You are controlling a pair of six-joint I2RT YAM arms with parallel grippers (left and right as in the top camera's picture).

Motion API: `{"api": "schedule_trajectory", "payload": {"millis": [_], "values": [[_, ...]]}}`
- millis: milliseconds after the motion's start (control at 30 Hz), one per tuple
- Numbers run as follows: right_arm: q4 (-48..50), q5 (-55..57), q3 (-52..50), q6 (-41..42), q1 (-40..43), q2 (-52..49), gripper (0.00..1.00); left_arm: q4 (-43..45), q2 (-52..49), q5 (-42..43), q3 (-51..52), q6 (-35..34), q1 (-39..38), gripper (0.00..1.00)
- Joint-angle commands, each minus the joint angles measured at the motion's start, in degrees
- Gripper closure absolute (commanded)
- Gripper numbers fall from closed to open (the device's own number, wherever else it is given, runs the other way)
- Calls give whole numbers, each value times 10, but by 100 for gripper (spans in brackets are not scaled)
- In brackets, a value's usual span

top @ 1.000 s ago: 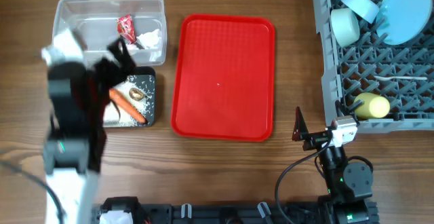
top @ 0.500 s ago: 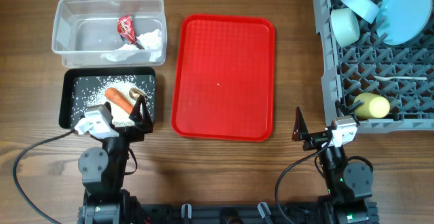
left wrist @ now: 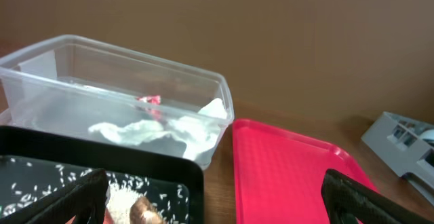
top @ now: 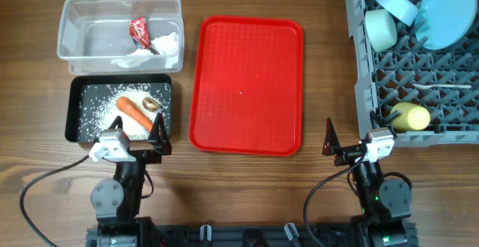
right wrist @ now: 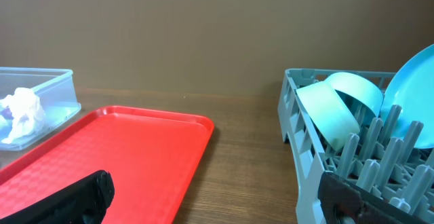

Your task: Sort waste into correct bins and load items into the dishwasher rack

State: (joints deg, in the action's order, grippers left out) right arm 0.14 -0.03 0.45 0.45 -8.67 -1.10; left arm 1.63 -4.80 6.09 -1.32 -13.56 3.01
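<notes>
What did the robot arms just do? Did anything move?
The left arm pulled back from over the bins toward the table's near edge. The left gripper now sits open and empty at the near rim of the black tray. Nothing visibly got picked up or let go. The right gripper, carrot, clear tub, red tray and dishwasher rack all stayed put.

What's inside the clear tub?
The clear tub holds a red-and-silver wrapper and a crumpled white tissue, both toward its right end. Anything under the tissue is covered; a dark patch at its edge can't be identified.
</notes>
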Motion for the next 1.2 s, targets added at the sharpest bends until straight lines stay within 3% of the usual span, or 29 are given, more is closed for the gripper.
{"api": "schedule_trajectory", "payload": {"millis": [0, 100, 1167], "values": [[2, -10, -2, 11, 2, 5, 0, -27, 15, -4, 10, 14, -3, 0], [2, -10, -2, 11, 2, 5, 0, -58, 30, -8, 10, 14, -3, 0], [2, -10, -2, 11, 2, 5, 0, -57, 46, -14, 10, 14, -3, 0]]}}
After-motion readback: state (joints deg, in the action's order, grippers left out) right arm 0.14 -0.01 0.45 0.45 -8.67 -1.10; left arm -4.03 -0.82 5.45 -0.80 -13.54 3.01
